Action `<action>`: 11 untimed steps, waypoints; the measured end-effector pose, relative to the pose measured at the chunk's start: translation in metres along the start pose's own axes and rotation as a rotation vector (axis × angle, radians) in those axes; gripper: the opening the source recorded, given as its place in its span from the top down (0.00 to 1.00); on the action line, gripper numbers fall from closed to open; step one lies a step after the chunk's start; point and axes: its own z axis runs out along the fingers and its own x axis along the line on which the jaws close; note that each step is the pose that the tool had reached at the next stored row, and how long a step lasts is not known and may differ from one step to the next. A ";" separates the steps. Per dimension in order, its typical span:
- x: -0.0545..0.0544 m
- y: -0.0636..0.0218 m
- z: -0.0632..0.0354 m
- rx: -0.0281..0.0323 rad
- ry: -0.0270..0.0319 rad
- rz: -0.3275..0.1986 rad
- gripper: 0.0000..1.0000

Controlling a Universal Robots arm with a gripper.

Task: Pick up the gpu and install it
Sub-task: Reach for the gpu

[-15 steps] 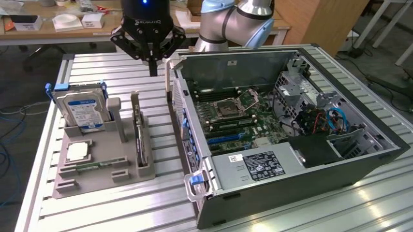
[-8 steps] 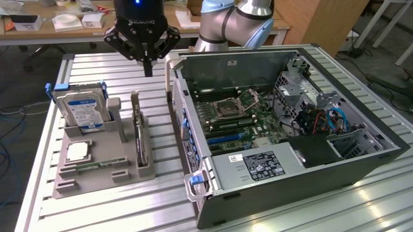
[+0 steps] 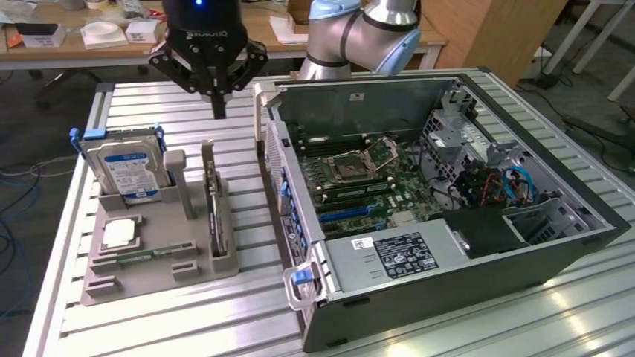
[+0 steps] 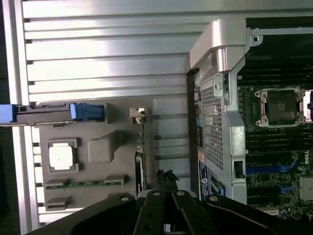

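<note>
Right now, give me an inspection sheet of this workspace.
Surface: slatted metal table, carrying the holder and case.
Job's things: gpu stands on edge in the grey holder; open case beside it, on the exterior view's right.
Clutter: drive and chip in the holder.
Grippers: pincer shut, holding nothing, above the table near the gpu.
Cables: blue and red cables inside the case.
Surroundings: desk with boxes behind.

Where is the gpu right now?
In the exterior view, the gpu stands on edge in the grey holder, between the hard drive and the open computer case.
</note>
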 end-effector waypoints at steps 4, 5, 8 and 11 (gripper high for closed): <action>0.006 -0.0005 -0.0002 0.0000 0.0000 0.000 0.90; 0.008 -0.0007 -0.0002 0.0000 0.0000 0.000 0.90; 0.013 -0.0012 -0.0004 0.0000 0.0001 0.000 0.90; 0.018 -0.0017 -0.0005 0.0000 0.0001 0.000 0.90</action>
